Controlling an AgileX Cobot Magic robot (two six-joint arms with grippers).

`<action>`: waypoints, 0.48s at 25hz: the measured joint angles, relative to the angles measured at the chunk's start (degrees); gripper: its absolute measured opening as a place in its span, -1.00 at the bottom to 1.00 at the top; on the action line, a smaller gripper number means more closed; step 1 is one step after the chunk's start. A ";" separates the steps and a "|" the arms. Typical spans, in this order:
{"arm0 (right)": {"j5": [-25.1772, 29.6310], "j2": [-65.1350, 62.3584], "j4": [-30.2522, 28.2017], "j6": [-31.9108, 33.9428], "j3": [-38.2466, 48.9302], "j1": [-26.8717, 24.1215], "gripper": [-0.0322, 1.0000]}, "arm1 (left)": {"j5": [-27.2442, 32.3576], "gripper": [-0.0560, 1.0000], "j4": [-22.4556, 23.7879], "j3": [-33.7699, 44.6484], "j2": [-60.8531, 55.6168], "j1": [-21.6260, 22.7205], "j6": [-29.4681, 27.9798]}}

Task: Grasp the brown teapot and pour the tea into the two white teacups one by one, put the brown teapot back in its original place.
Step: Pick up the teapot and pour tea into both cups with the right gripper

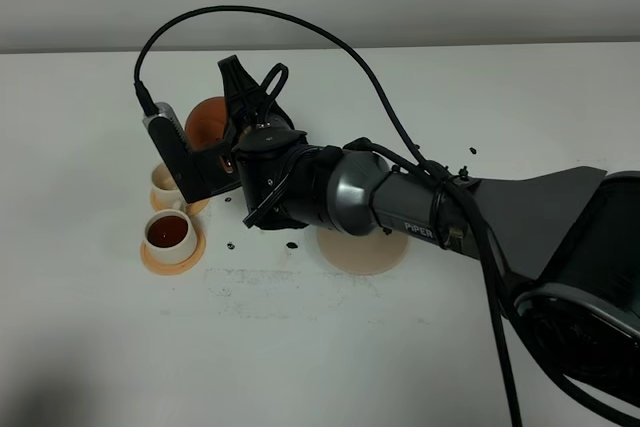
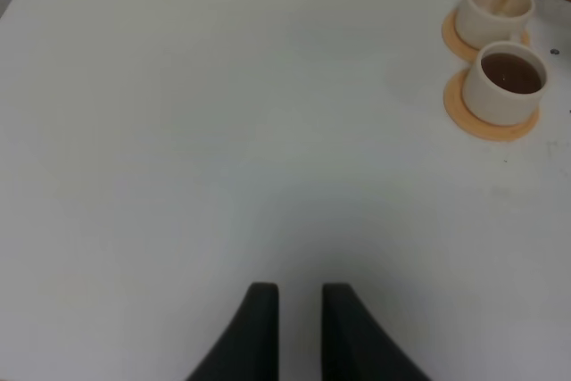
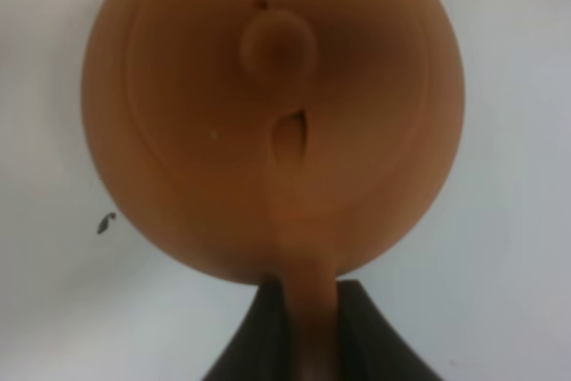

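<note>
The right gripper is clenching the brown teapot by its handle, apparently tipping it over the far teacup at nine o'clock

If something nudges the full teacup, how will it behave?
The full teacup probably slops tea easily, since the liquid sits near its rim. It looks light, so it may slide on its saucer. It looks ceramic, so likely rigid and chippable.

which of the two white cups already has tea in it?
The small cream-white teacup nearer the camera, on its orange saucer: it holds dark tea. The other white teacup, under the reddish-brown clay teapot, shows a pale interior with a thin stream entering.
</note>
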 joint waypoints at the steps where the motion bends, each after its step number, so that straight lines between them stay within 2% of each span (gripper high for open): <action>1: 0.02 0.00 0.01 -0.52 0.00 0.18 -0.77 | 0.00 -0.69 0.00 0.00 0.00 0.00 0.00; 12: 0.35 0.09 -2.72 -1.75 0.00 0.35 -0.77 | 0.00 -0.69 0.00 0.00 0.00 0.00 -0.12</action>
